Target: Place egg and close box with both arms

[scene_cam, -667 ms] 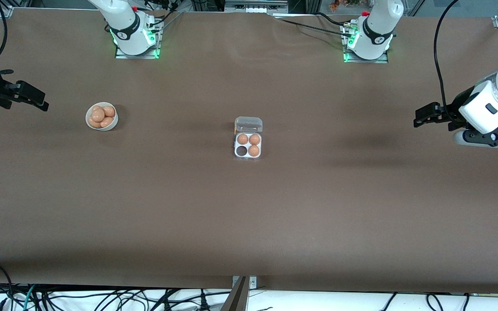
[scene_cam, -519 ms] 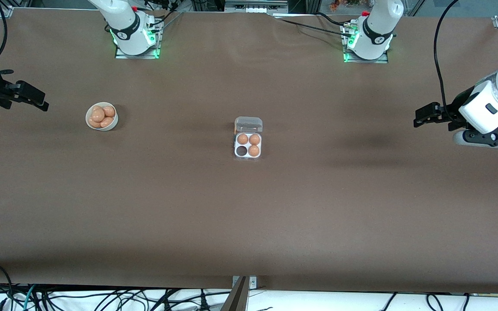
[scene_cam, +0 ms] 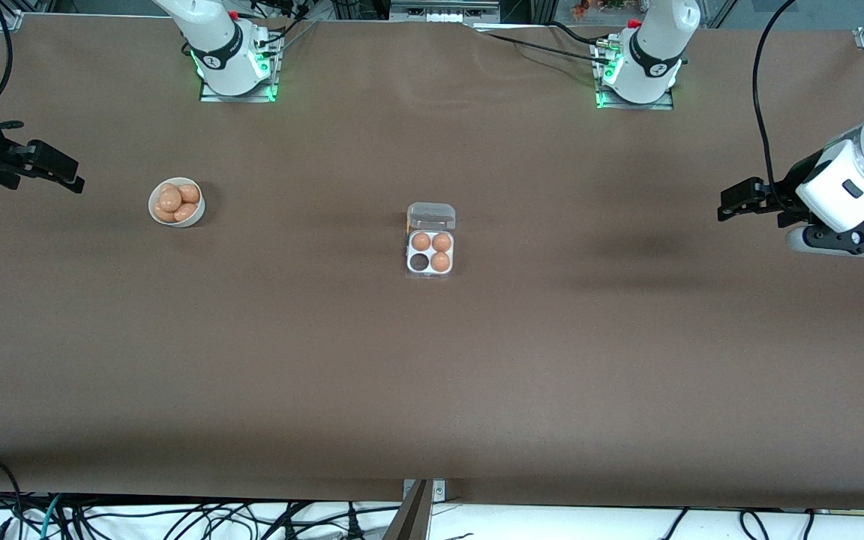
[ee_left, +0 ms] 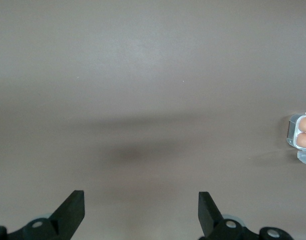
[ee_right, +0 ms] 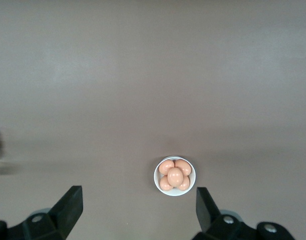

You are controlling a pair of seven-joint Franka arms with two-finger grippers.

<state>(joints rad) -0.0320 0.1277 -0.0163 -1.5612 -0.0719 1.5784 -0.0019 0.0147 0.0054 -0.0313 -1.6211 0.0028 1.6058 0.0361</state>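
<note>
The clear egg box (scene_cam: 430, 241) sits mid-table with its lid open. It holds three orange-brown eggs (scene_cam: 432, 248) and one empty cell (scene_cam: 419, 262) nearest the front camera on the right arm's side. Its edge shows in the left wrist view (ee_left: 302, 135). A white bowl (scene_cam: 176, 202) toward the right arm's end holds several eggs; it also shows in the right wrist view (ee_right: 175, 176). My right gripper (scene_cam: 57, 174) is open and empty, up in the air at the right arm's end of the table. My left gripper (scene_cam: 736, 202) is open and empty over the left arm's end.
The brown table (scene_cam: 432, 375) has both arm bases (scene_cam: 233, 64) (scene_cam: 638, 71) along its edge farthest from the front camera. Cables hang off the edge nearest the front camera (scene_cam: 177, 517).
</note>
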